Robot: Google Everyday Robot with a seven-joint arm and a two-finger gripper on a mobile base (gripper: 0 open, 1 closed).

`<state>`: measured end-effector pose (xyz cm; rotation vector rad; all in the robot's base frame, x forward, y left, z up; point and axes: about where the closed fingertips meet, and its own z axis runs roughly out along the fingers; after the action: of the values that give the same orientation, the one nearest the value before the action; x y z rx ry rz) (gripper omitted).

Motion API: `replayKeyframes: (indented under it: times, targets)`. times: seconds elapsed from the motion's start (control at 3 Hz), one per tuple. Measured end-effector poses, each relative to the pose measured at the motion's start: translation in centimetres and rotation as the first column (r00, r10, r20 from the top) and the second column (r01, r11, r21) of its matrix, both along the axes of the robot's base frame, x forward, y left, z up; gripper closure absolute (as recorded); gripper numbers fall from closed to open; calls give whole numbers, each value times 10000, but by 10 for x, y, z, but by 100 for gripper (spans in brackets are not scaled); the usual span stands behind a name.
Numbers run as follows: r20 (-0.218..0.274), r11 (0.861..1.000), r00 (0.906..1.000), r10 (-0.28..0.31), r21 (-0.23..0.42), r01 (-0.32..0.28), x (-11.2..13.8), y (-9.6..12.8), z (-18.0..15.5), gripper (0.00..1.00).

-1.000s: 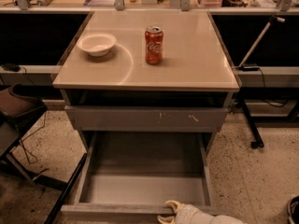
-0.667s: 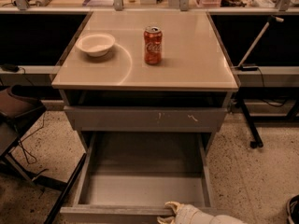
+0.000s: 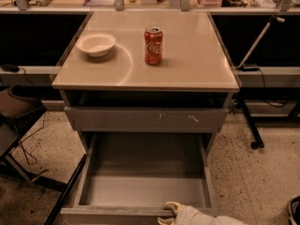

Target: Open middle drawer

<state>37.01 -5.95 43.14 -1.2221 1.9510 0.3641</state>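
One middle drawer (image 3: 140, 191) is shown pulled fully out in the lower centre of the frame, its grey box interior exposed, below one shut grey front with white scratch marks (image 3: 145, 119). One gripper (image 3: 174, 211) is seen at the bottom edge, against the drawer's front rim; it is open. One white bowl (image 3: 95, 44) and one red can (image 3: 153, 45) are set apart on the tabletop (image 3: 187, 55) in the upper half.

Beige tabletop (image 3: 197, 64), white bowl (image 3: 96, 44) at 10 o'clock, upright red soda can (image 3: 153, 46) near centre, gripper (image 3: 171, 211) well below at 6 o'clock.
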Motion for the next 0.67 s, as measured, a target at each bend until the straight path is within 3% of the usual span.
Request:
replayKeyframes:
  times: [0.33,0.67]
  targets:
    - [0,10000,10000,0,0,0,0,0,0,11]
    - [0,10000,10000,1,0,-1,0,0,0,0]
